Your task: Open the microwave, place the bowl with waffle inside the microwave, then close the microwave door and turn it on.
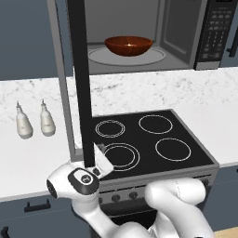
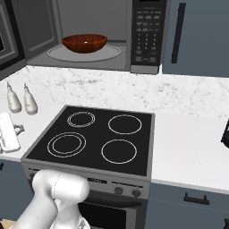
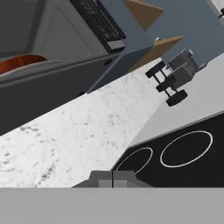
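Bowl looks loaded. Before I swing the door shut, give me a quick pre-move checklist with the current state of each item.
1. Bowl sits on the turntable inside the microwave: ok.
2. Waffle in the bowl: cannot tell; the bowl's inside is too dark.
3. Microwave door is wide open, edge-on over the stove: ok, ready to push.
4. Gripper is shut, empty and low beside the door's bottom edge: ok.
5. Door's swing path clear of the two bottles, which stand to its left: ok.
6. Keypad unobstructed for turning it on: ok.
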